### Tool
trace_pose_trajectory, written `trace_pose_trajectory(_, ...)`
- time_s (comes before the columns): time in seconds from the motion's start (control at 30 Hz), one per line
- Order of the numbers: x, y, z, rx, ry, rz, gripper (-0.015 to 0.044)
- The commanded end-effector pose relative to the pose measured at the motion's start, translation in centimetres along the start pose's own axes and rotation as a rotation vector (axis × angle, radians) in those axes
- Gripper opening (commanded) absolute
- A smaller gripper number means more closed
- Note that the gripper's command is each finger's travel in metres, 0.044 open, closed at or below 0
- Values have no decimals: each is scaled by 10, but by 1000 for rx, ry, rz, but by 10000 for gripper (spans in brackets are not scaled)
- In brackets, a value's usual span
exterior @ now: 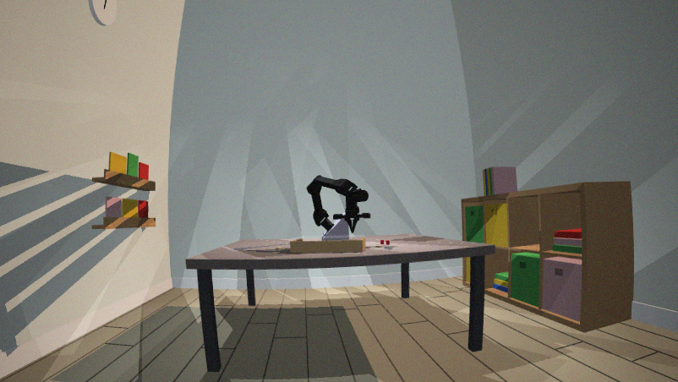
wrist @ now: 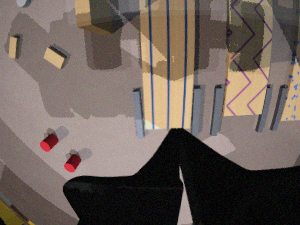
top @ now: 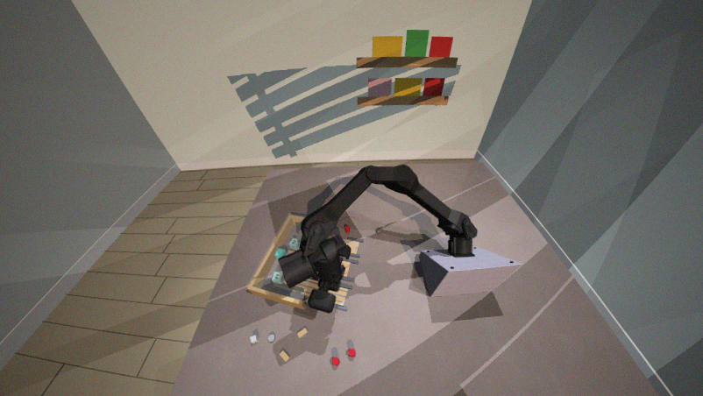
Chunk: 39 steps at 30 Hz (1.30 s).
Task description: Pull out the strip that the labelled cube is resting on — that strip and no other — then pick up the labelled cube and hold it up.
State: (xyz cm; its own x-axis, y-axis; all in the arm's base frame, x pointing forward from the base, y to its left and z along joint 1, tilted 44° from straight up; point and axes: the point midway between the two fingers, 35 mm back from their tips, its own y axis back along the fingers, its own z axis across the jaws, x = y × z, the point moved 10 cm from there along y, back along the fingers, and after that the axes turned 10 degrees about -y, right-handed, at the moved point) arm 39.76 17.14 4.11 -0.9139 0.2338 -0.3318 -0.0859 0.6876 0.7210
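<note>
Three teal cubes are in the far end of the wooden tray. The first and third show dark marks; marks on the middle one cannot be made out. A blue-lined strip, a purple zigzag strip and a dotted strip lie side by side. The cube ends of the strips are outside the wrist view. My gripper is shut and empty, pointing down above the tray's open side. In the wrist view its tips overlap the near end of the blue-lined strip.
Grey rails flank the strips. Two red cylinders and two tan blocks lie outside the tray. Another red piece lies behind it. The arm's base block stands to the right.
</note>
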Motion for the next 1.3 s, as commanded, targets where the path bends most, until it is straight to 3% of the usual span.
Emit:
trace_pose_trajectory(0.0,0,-8,0,1,0,6,0)
trace_pose_trajectory(1.27,4,-64,1,4,0,5,0)
